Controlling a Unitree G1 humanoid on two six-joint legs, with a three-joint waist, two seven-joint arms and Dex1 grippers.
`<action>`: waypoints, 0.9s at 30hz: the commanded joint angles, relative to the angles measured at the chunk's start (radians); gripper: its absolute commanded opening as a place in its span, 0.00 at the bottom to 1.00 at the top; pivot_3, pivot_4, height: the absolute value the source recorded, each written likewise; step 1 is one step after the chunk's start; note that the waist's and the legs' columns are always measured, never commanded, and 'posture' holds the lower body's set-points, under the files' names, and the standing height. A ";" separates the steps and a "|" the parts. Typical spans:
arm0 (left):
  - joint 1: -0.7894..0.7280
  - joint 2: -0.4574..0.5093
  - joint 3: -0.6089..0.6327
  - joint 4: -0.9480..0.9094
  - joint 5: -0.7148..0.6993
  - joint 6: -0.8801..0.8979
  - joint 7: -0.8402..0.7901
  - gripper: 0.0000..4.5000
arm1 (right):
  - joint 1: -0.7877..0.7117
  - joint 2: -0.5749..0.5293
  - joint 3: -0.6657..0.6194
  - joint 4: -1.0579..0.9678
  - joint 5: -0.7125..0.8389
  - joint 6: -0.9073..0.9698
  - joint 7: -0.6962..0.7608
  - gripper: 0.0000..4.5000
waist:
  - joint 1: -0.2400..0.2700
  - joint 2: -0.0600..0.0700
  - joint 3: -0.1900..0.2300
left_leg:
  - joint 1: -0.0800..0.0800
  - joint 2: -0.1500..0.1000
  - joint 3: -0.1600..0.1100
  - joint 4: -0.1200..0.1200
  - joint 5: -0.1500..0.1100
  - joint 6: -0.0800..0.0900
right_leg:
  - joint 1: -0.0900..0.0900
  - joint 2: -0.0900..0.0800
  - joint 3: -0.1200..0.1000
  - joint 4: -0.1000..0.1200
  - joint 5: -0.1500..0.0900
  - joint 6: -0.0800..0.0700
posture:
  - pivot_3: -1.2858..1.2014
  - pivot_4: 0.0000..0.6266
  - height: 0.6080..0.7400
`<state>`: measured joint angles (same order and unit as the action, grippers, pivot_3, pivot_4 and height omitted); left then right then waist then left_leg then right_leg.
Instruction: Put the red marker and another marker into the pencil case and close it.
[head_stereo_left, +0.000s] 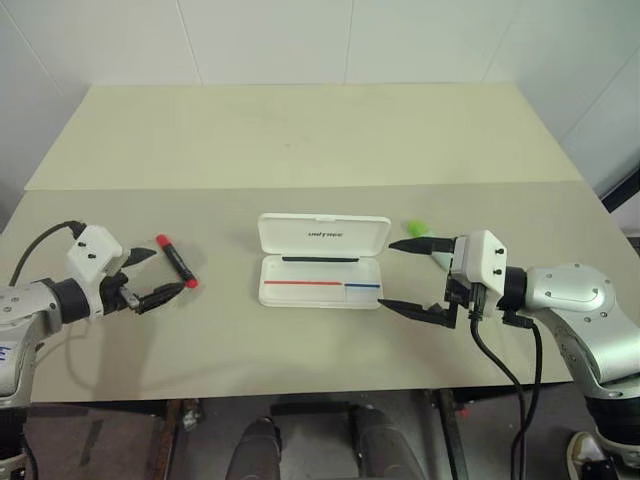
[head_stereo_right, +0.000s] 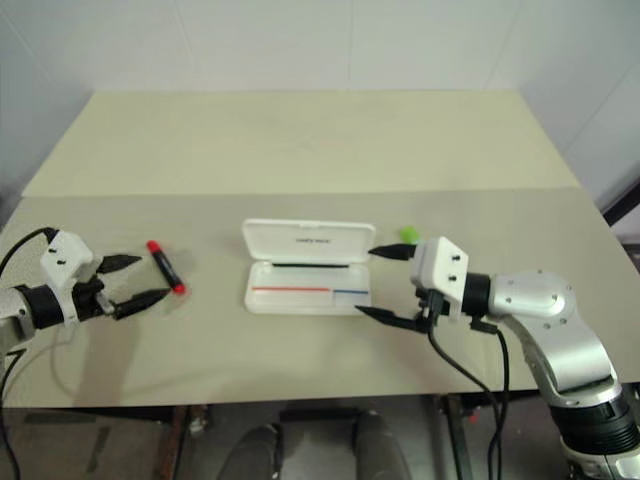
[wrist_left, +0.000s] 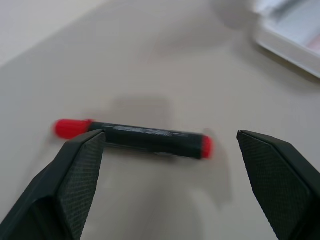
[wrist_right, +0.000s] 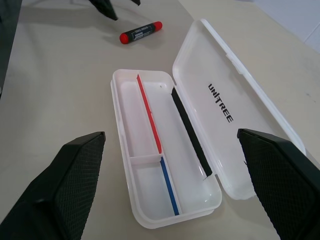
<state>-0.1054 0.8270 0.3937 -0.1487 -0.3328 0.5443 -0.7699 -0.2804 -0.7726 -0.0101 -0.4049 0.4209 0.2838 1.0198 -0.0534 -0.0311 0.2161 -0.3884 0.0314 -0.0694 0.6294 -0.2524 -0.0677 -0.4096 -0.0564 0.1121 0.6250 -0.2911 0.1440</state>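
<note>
The step in hand appears to be the pick-up of the red marker (head_stereo_left: 176, 261). It lies flat on the table (head_stereo_left: 300, 140), well to the left of the pencil case (head_stereo_left: 322, 260), with nothing touching it. To do this well, the left gripper (head_stereo_left: 152, 274) should straddle the black barrel near its middle — not the red cap or the red end, where a pinch would likely tip the marker. The wrist view shows the marker lying crosswise just ahead of the fingers (wrist_left: 80, 165), so the jaws should close across the barrel's width, then lift only once both pads bear on it.

The pencil case sits open at the table's centre, lid standing up at the back, its tray empty except for a thin red-and-blue divider line and a dark strip at the hinge (both are part of the case).

The left gripper is spread wide and holds nothing; its tips sit just beside the marker, apart from it.

The right gripper (head_stereo_left: 412, 276) is likewise spread wide and empty — it hovers just beside the case's right end. The green marker (head_stereo_left: 416, 228) lies behind its upper finger, largely hidden.
</note>
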 joint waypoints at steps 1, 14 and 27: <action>0.015 -0.095 0.038 -0.196 -0.045 0.154 0.175 1.00 | 0.006 -0.012 -0.035 -0.036 0.020 -0.006 0.003 1.00 | 0.000 0.000 0.000 | 0.000 0.000 0.000 0.000 0.000 0.000 | 0.000 0.000 0.000 0.000 0.000 0.001 | 0.52 0.24 1.00; -0.022 -0.511 0.019 -0.663 -0.017 0.685 0.707 1.00 | 0.023 -0.020 -0.033 -0.043 0.041 0.000 0.028 1.00 | 0.001 -0.002 -0.001 | 0.001 -0.001 -0.001 0.003 0.001 -0.001 | 0.003 0.000 0.001 -0.001 0.003 0.003 | 0.52 0.24 1.00; -0.118 -0.689 0.019 -0.730 0.127 0.828 0.915 1.00 | 0.026 -0.035 -0.037 -0.050 0.054 0.013 0.042 1.00 | 0.004 -0.002 -0.001 | 0.001 -0.002 -0.001 0.004 0.001 -0.001 | 0.006 0.000 0.001 -0.007 0.003 0.003 | 0.52 0.24 1.00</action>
<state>-0.2139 0.1365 0.4113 -0.8302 -0.2261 1.3728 0.1362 -0.2545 -0.7914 -0.0107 -0.4250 0.4541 0.2989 1.0566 -0.0492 -0.0335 0.2150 -0.3874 0.0297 -0.0704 0.6333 -0.2512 -0.0691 -0.4036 -0.0562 0.1131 0.6180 -0.2884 0.1468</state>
